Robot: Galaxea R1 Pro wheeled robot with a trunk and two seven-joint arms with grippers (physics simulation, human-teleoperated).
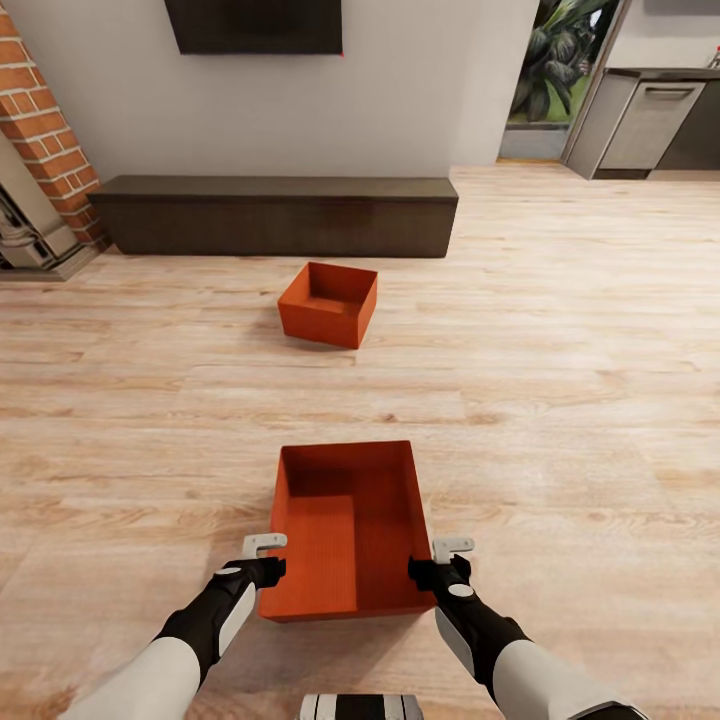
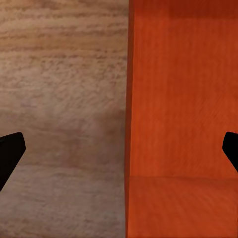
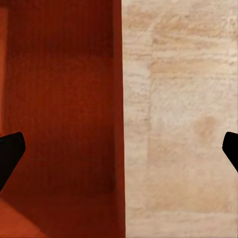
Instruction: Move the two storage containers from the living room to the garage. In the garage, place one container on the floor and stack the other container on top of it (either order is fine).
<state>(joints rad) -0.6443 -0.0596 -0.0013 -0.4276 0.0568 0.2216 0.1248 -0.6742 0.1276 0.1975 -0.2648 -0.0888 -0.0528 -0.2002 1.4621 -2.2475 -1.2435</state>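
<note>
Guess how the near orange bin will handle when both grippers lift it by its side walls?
The near bin looks empty, so it is probably light. Its walls look thin and plain, so they may flex under a pinch. Left gripper and right gripper straddle opposite walls near one end, so the far end may dip.

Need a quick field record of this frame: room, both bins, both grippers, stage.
room: living room, wood plank floor
near container: on floor between both arms, open top, empty
far container: on floor before dark bench, empty
left gripper: open, straddling near container's left wall
right gripper: open, straddling its right wall
stage: neither container lifted yet
</note>
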